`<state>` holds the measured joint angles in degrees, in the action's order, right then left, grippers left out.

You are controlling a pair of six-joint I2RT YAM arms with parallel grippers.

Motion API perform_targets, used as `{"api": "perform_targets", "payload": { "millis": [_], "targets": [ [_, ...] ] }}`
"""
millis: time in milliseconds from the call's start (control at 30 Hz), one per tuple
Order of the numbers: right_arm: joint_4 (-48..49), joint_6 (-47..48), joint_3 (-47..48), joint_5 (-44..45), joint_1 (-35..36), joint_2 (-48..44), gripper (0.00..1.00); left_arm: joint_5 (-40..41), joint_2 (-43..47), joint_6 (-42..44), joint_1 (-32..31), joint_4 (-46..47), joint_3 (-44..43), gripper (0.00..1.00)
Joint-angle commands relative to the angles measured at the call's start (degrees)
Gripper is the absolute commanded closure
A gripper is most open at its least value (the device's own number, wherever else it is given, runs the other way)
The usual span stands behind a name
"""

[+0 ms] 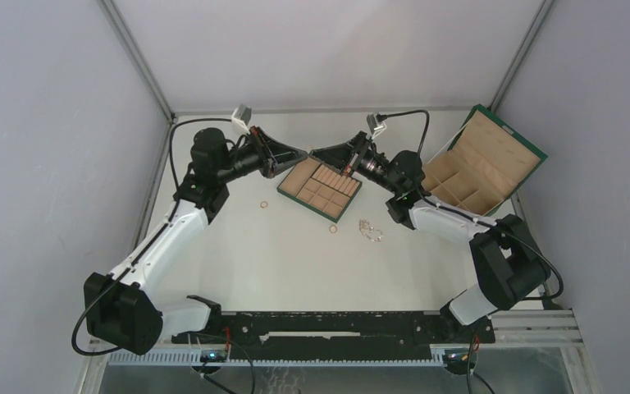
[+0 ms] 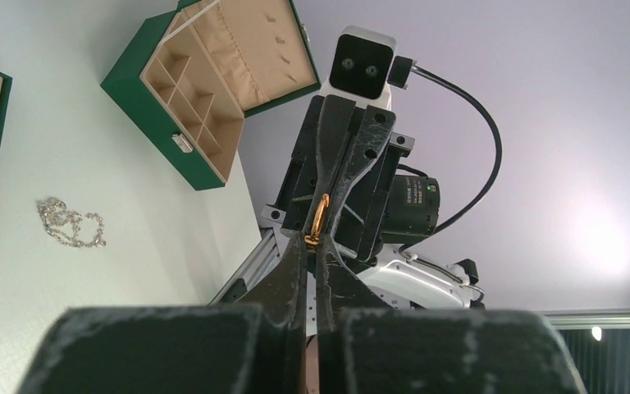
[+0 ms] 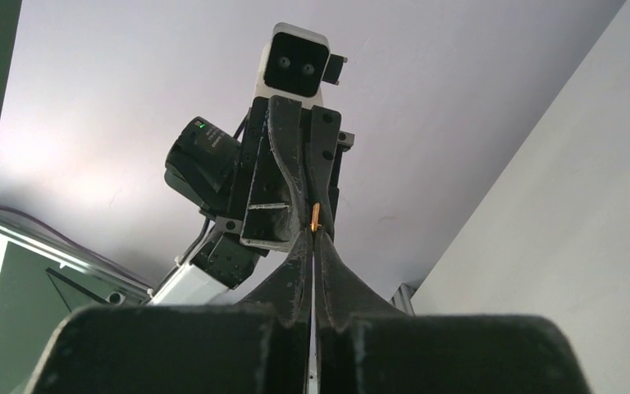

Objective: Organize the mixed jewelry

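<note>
Left claw [image 2: 315,242] and right claw [image 3: 312,234] meet tip to tip.
Both pinch one gold ring [image 2: 318,218]; the chain [image 1: 369,230] lies on the surface [image 1: 295,254] below, on the right claw's side.

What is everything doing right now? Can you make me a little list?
left gripper: shut, pinching a small thin gold ring
right gripper: shut on the same ring, tip to tip with the left one
white table: two more thin gold rings and a silvery chain tangle lie loose
tan compartmented tray with green edge: on the table between the arms
large green box with tan lining: open, far right
</note>
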<state>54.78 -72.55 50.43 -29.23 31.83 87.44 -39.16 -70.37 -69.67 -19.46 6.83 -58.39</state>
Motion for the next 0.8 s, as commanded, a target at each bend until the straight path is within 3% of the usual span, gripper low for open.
{"api": "perform_targets", "payload": {
  "millis": [0, 33, 167, 267, 500, 633, 767],
  "targets": [
    [4.3, -1.3, 2.6, -0.7, -0.7, 0.5, 1.00, -0.5, 1.2, -0.1, 0.1, 2.4, -0.3, 0.99],
    [4.0, -1.5, 2.7, -1.2, -0.9, 0.6, 1.00, -0.6, 1.2, 0.3, 0.1, 1.9, -0.5, 0.95],
    [-0.6, -1.8, 5.0, -6.8, -3.2, 0.7, 1.00, -2.0, 1.6, 4.7, 0.6, -3.8, -3.1, 0.49],
    [-3.7, -1.4, 5.6, -12.6, -6.0, 0.0, 1.00, -3.5, 3.1, 9.5, 2.1, -11.7, -5.1, 0.33],
    [-21.1, 9.3, 9.9, -30.9, -9.5, -1.6, 1.00, -12.7, 1.4, 14.7, 4.1, -18.1, -9.1, 0.29],
    [-26.1, 13.6, 10.3, -36.8, -9.9, -3.0, 1.00, -18.4, -0.7, 16.1, 3.8, -19.3, -10.5, 0.30],
    [-26.1, 13.6, 11.2, -41.5, -9.8, -3.1, 1.00, -19.0, -1.7, 21.0, 2.4, -23.6, -11.6, 0.34]
  ]
}}
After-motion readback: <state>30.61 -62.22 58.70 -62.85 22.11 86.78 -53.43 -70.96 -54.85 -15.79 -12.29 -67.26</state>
